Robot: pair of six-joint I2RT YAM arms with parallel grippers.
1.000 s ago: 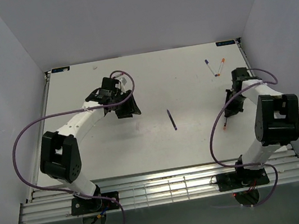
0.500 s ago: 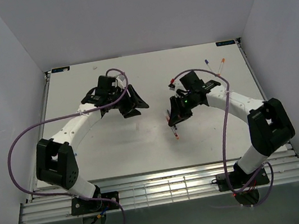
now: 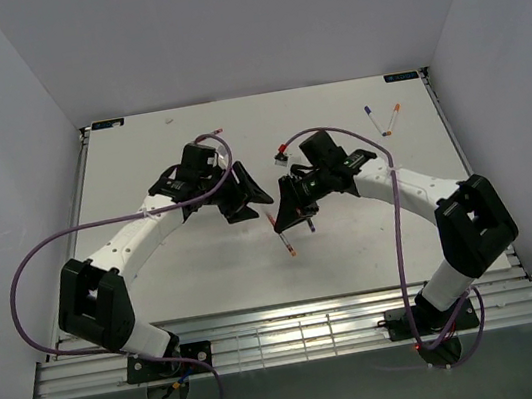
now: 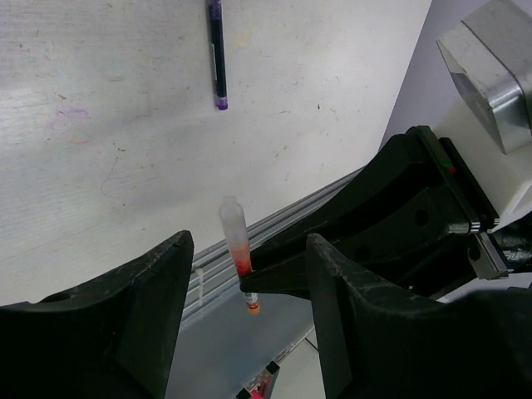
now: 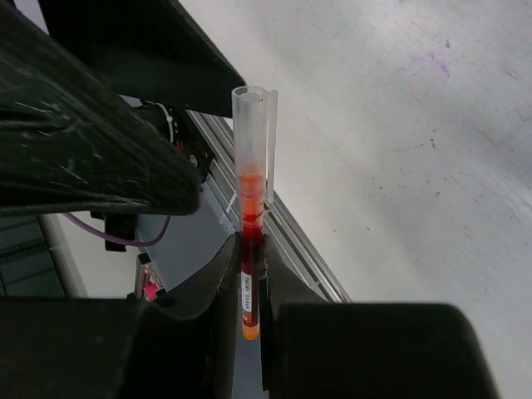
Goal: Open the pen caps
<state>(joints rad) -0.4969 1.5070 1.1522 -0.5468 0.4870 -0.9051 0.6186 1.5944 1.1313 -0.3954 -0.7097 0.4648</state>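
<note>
My right gripper is shut on a red pen, gripping its barrel so that the orange tail hangs below the fingers. The pen's translucent cap, with a clip, points up and away. My left gripper stands open facing it. The cap lies in line with the gap at the left fingertips, touching neither. In the top view both grippers meet mid-table: left, right, the pen slanting below them.
A dark pen with a purple end lies on the white table beneath the right gripper. Two more pens, blue-tipped and orange-tipped, lie at the back right. A metal rail runs along the near edge.
My right arm swung left from the table's right side to the centre, carrying the red pen. My left gripper moved right to meet it and opened wider.
</note>
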